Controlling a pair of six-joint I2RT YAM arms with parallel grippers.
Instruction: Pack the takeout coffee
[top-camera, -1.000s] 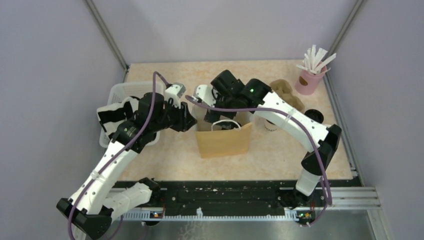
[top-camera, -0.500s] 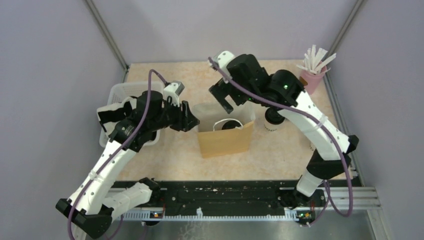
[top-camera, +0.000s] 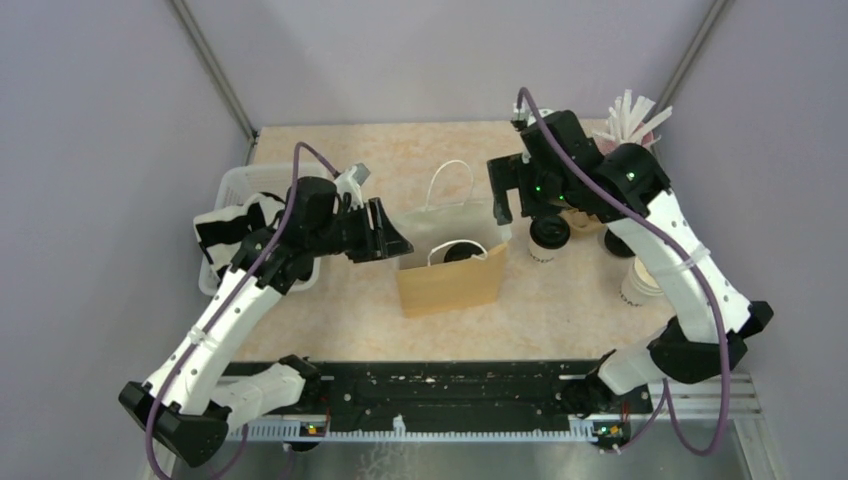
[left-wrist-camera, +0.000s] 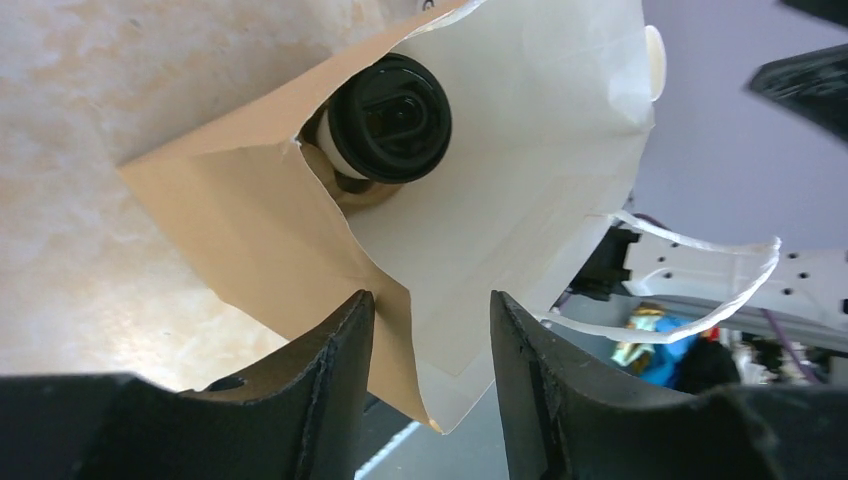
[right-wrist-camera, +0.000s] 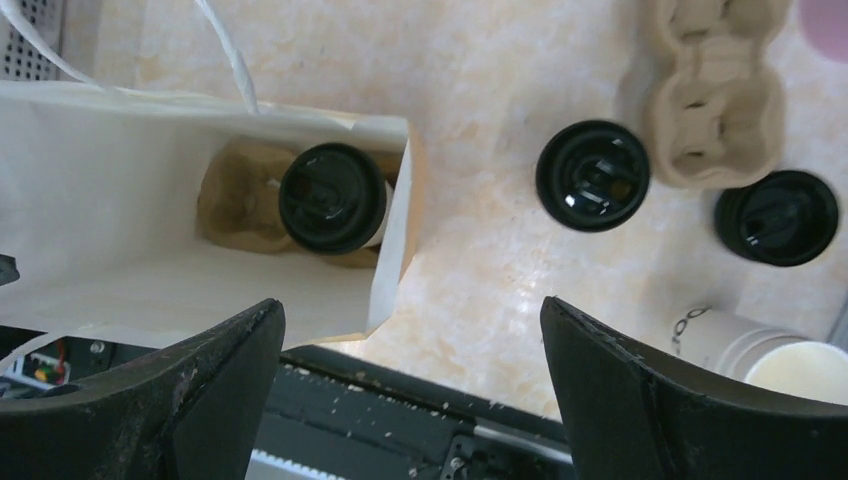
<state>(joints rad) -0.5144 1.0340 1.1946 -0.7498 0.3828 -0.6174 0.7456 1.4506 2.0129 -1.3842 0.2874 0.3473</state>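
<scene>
The brown paper bag (top-camera: 447, 283) stands open at the table's middle. One takeout coffee (top-camera: 459, 252), a white cup with a black lid, stands inside it in a cardboard holder, and shows in the left wrist view (left-wrist-camera: 390, 118) and the right wrist view (right-wrist-camera: 332, 197). One more lidded coffee and some loose black lids stand on the table right of the bag (right-wrist-camera: 592, 176) (right-wrist-camera: 777, 217); the coffee shows from above (top-camera: 549, 234). My left gripper (top-camera: 393, 240) is open with the bag's left rim (left-wrist-camera: 425, 330) between its jaws (left-wrist-camera: 430, 300). My right gripper (top-camera: 505, 198) is open and empty above the bag's right end (right-wrist-camera: 410, 305).
A cardboard cup carrier (right-wrist-camera: 715, 90) lies beside the loose coffee. A lidless white cup (top-camera: 640, 283) stands at the right. A pink cup with wrapped straws (top-camera: 625, 150) is at the back right. A white basket (top-camera: 238, 187) sits at the left.
My right gripper has lifted out of the bag and moved right, empty; the coffee stays inside. The bag's back handle now stands up. My left gripper stays at the bag's left rim.
</scene>
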